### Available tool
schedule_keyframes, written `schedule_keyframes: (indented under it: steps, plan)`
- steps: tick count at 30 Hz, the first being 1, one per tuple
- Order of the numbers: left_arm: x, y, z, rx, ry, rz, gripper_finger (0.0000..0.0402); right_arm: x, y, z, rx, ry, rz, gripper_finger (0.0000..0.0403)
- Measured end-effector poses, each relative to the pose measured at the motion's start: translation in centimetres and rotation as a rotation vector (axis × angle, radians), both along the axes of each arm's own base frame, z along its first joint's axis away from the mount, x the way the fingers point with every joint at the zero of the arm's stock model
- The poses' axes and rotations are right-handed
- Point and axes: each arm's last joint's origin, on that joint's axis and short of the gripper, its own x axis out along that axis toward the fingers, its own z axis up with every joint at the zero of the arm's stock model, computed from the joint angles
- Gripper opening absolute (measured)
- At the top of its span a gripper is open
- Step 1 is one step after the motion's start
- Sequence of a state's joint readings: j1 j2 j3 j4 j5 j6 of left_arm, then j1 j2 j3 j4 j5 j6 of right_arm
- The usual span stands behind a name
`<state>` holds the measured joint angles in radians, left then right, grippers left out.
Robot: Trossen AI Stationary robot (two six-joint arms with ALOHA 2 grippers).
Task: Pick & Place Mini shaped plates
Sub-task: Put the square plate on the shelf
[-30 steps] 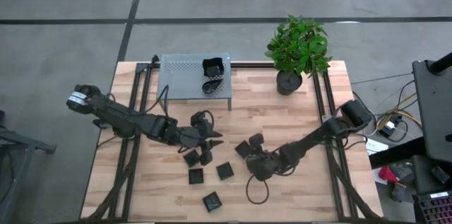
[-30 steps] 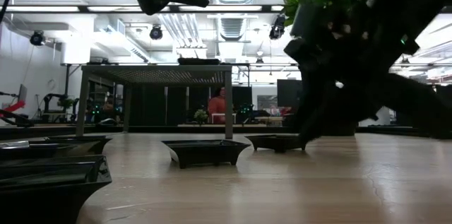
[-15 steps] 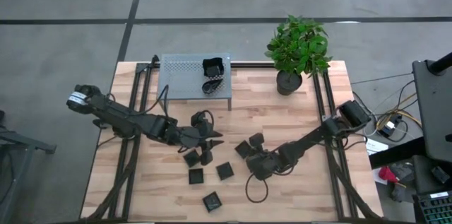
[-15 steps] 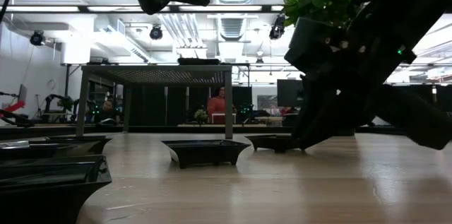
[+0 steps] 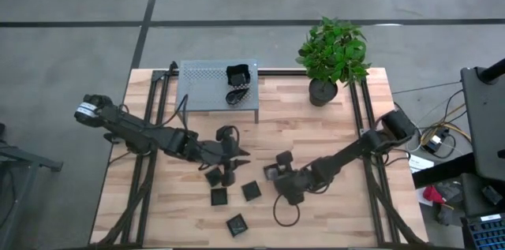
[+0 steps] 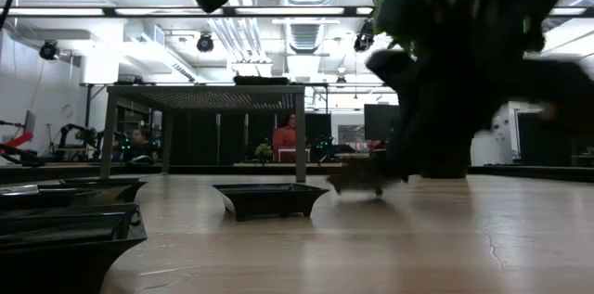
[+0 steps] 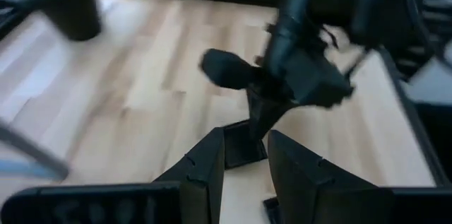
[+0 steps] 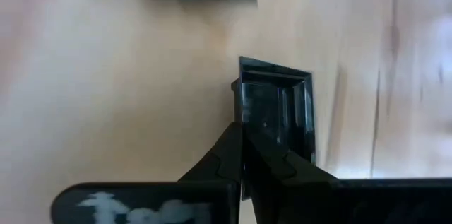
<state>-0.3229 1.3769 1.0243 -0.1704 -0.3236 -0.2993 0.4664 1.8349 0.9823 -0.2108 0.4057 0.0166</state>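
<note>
The small dark grey square plate (image 8: 277,107) near the middle of the wooden table (image 5: 347,210) looks light, rigid and slick-glazed, so its thin raised rim is probably the best place to pinch it. The right gripper (image 8: 244,155) is closed to a sliver on that rim, and the plate appears pinched there. The left gripper (image 7: 246,155) hovers slightly parted over other plates (image 5: 218,196) towards the table's left, empty.

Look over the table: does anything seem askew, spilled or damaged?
Nothing stands out. The mini shaped plates lie scattered but upright on the table, two black strap-like items sit on the mesh shelf, and the potted plant stands upright.
</note>
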Motion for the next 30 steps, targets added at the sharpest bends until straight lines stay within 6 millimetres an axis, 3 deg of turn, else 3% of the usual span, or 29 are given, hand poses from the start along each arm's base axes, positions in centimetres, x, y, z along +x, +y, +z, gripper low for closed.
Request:
schedule_keyframes:
  steps: [6,15,23,30]
  plan:
    - [0.2,-0.7,0.4,0.055,-0.035,-0.268,0.0104,1.0,1.0,4.6,0.186,-0.077,0.101,0.0008]
    - [0.5,-1.5,1.3,0.054,-0.156,-0.511,0.0104,2.0,1.6,11.5,0.522,-0.178,0.16,0.0008]
    - [1.6,-2.2,-0.4,-0.005,-0.117,-0.6,0.0104,2.7,1.6,13.6,0.625,-0.185,0.178,0.0008]
    - [2.0,-2.5,-1.0,-0.065,-0.092,-0.608,0.0104,2.8,1.3,13.8,0.634,-0.179,0.176,0.0008]
